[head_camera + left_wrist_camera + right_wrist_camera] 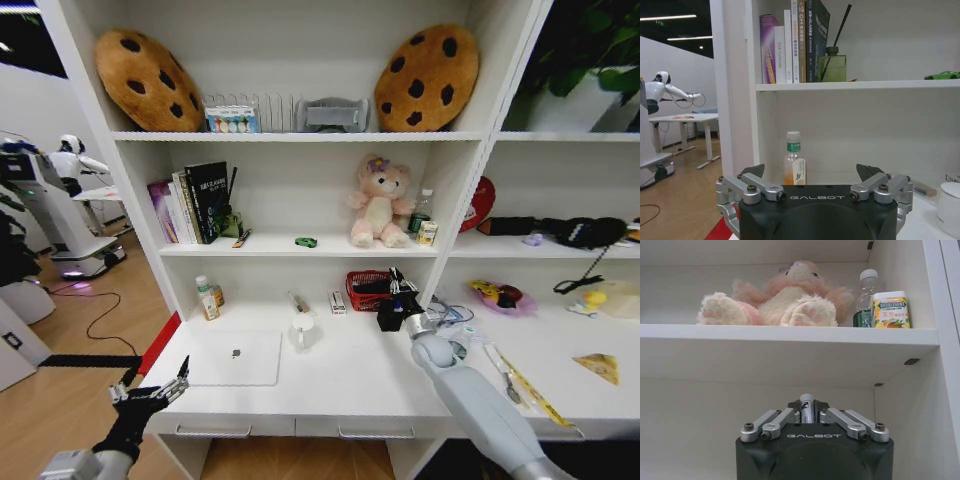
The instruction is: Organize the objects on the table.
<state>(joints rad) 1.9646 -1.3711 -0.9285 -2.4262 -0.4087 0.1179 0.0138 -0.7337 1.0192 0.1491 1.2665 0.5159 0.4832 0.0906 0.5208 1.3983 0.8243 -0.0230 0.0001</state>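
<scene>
Your right pincer [398,300] is up over the back of the desk [350,380], close to the red basket [366,290] and under the shelf with the pink bear [378,205]; from the wrist it is pressed together on a slim white-tipped pen [807,409] that stands upright between the fingers. The pen looks held near one end, so a quick swing could let it pivot or slip out, and it would roll on the smooth top. You also have little room there: lift too high and you clip the underside of the shelf, reach too far and you knock the basket or the white cup [302,330]. Your left pincer [150,392] hangs spread and empty just off the front left corner of the desk, near the laptop [235,357]. Bring it in carelessly and it could scrape the laptop's edge or tip the small white-capped bottle [794,159] standing against the back wall, which looks light and top-heavy.
</scene>
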